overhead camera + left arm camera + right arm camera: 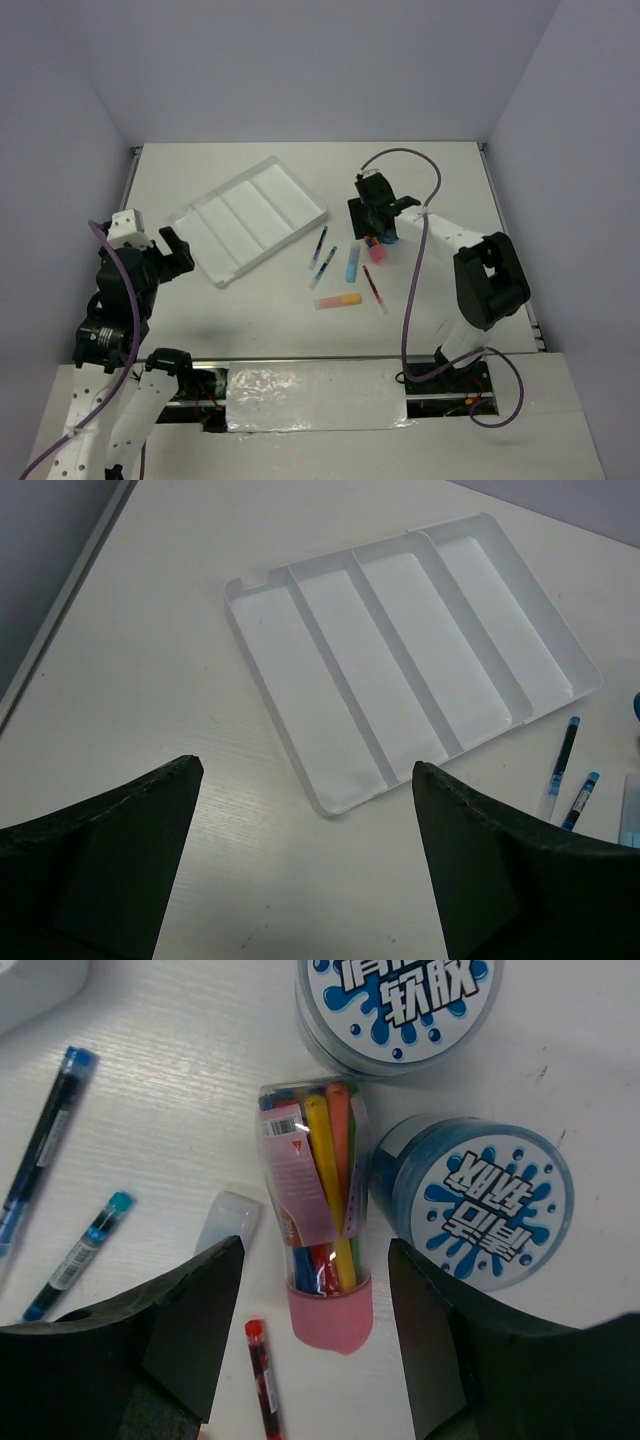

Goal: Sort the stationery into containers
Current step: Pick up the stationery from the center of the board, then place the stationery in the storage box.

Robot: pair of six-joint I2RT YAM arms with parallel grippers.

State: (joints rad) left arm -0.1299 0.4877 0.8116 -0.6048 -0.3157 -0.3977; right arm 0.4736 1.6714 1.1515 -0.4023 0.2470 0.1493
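Observation:
The pink tube (318,1230), holding coloured sticks, lies on the table between the fingers of my right gripper (315,1248). The jaws stand open on either side of its pink cap without touching it. Two round blue tubs (397,1005) (475,1195) sit just beyond and to the right of the tube. A red pen (262,1380), a light-blue marker (228,1222) and two blue pens (45,1140) (80,1255) lie to its left. An orange-yellow marker (338,300) lies nearer the arms. The white tray (330,710) has four long compartments with nothing in them. My left gripper (305,765) hangs open just short of the tray's near corner.
Seen from above, the tray (250,215) lies at an angle left of centre, with the stationery cluster (350,265) to its right. The right gripper (378,232) hovers over that cluster and the left gripper (178,250) sits at the tray's left end. Walls enclose the table on three sides.

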